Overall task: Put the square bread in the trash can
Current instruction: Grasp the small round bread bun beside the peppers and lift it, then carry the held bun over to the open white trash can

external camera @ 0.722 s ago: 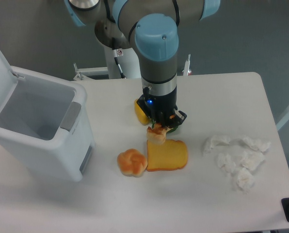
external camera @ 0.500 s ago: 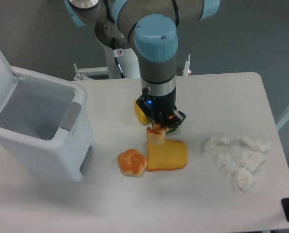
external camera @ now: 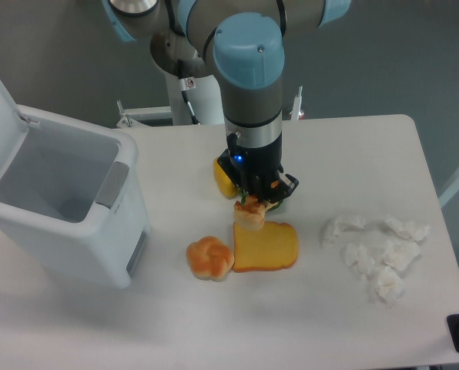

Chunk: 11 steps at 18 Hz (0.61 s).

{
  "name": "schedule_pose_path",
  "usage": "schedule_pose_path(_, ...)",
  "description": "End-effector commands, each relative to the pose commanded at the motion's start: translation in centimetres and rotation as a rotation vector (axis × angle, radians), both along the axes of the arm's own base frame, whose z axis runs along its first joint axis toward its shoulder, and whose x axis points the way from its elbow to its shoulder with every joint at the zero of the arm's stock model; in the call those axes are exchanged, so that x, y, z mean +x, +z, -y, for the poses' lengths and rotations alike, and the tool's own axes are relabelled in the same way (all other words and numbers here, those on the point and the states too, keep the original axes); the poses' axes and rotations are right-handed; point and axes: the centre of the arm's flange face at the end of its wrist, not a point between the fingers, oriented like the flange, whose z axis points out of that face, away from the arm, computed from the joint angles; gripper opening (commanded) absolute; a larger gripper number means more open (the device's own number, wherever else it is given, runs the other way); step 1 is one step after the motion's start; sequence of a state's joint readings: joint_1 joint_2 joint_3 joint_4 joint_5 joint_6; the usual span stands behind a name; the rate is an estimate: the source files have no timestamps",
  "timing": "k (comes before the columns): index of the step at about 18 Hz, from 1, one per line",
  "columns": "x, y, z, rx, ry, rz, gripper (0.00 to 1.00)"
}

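While end effector [external camera: 254,202] hovers over square bread [external camera: 266,247] (small pastry held) | trash can [external camera: 60,202] lid open

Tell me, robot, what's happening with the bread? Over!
Pincer high over the food. Square bread flat on table, not gripped. Trash can open, left. Small pastry held in pincer, round bun beside the bread.
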<state>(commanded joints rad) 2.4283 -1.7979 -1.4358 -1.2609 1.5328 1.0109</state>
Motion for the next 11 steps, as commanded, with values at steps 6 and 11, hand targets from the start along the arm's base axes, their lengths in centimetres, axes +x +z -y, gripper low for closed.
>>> schedule_pose_path(6, 7.3, 6.7, 2.3, 0.217, 0.051, 0.072, 0.21)
schedule_pose_path(11, 13.3, 10.0, 2.1, 0.314, 0.099, 0.134, 0.26)
